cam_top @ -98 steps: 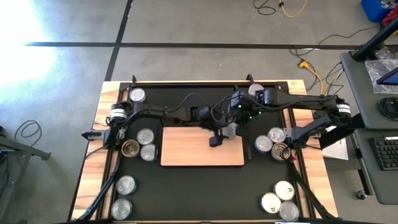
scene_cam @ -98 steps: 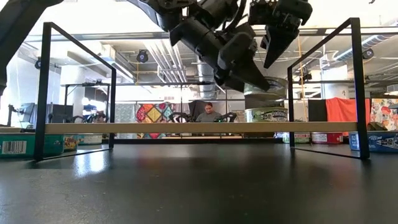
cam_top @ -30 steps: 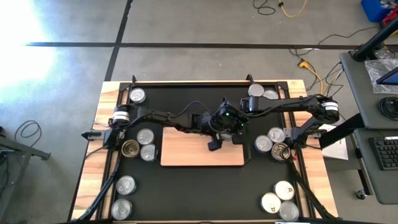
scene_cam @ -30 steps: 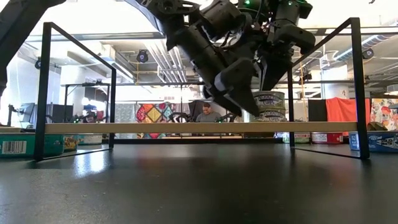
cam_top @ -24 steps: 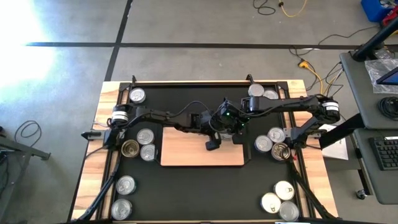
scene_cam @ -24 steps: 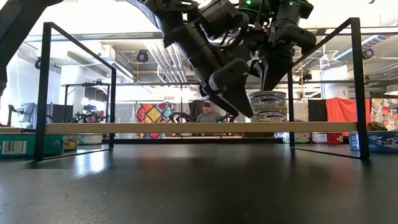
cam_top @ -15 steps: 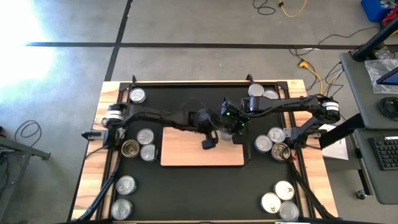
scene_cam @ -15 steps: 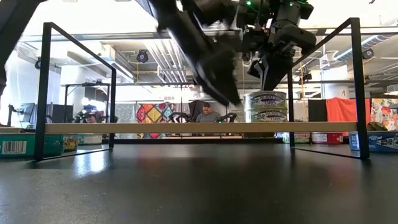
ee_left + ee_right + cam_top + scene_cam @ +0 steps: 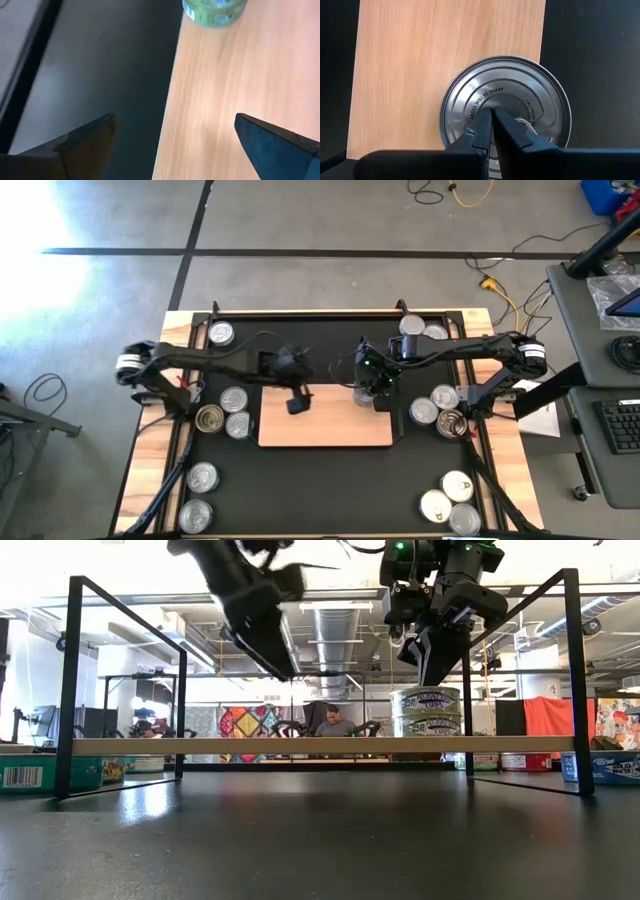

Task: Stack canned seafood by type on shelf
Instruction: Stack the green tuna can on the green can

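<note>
Two canned seafood tins with green labels stand stacked (image 9: 431, 712) on the far right corner of the light-wood shelf (image 9: 325, 428). The top tin shows its silver lid (image 9: 505, 115) in the right wrist view. My right gripper (image 9: 431, 680) is shut and points straight down over the middle of that lid. My left gripper (image 9: 297, 402) is open and empty. It hangs high over the shelf's left part (image 9: 240, 75), with the stack (image 9: 215, 10) farther off in its wrist view. More tins rest on the black mat on both sides. My right gripper has its shut fingertips (image 9: 491, 117) over the middle of the top tin's lid, coming from above and pointing down. I cannot tell whether they touch it. The tin sits upright on the one below.
Loose tins lie left of the shelf (image 9: 225, 412), at the far left (image 9: 221, 333), near left (image 9: 198, 495), right of the shelf (image 9: 437, 406), far right (image 9: 420, 327) and near right (image 9: 450, 500). Black frame posts (image 9: 70, 685) stand at the shelf's ends.
My left gripper has pulled away from the stack, moving up and toward the table's left across the shelf. My right gripper has stayed over the stack, and the two tins have kept their place.
</note>
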`<state>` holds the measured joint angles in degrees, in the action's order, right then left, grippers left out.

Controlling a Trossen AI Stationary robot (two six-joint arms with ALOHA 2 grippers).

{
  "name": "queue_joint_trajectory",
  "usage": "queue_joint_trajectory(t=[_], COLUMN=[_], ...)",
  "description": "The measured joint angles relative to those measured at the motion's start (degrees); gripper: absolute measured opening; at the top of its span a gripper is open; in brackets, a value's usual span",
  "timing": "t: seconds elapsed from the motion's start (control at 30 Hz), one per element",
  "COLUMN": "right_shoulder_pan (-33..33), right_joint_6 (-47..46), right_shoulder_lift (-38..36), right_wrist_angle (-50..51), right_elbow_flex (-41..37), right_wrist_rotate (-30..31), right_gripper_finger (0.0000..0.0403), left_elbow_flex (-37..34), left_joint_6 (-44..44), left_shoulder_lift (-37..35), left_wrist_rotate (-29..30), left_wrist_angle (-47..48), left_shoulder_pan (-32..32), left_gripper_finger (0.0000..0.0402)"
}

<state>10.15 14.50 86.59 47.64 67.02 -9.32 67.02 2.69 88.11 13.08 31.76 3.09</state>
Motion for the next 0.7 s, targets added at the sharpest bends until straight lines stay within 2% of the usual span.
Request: queue_joint_trajectory(t=[0.13, 0.3, 0.5, 0.7], right_shoulder_pan=[0.0, 0.0, 0.0, 0.0], right_joint_6=[0.1, -0.15, -1.5, -2.76], right_shoulder_lift=[-0.09, -0.34, -0.45, -0.79], right_wrist_angle=[-0.17, 0.14, 0.74, 2.19], right_elbow_flex=[0.0, 0.4, 3.49, 6.94], right_wrist_rotate=[0.1, 0.17, 0.88, 0.74], right_gripper_finger=[0.0013, 0.0013, 0.0013, 0.0013], left_elbow_flex=[-3.13, -3.74, -4.16, -4.12], left_joint_6=[3.21, 4.9, 5.04, 5.99], left_shoulder_lift=[-4.45, -8.67, -10.65, -10.21], left_wrist_rotate=[1.55, 4.5, 7.46, 6.45], left_wrist_angle=[-0.11, -0.29, 0.96, 0.21], left_shoulder_pan=[0.18, 0.18, 0.22, 0.4], left_gripper_finger=[0.0392, 0.0392, 0.0392, 0.0392])
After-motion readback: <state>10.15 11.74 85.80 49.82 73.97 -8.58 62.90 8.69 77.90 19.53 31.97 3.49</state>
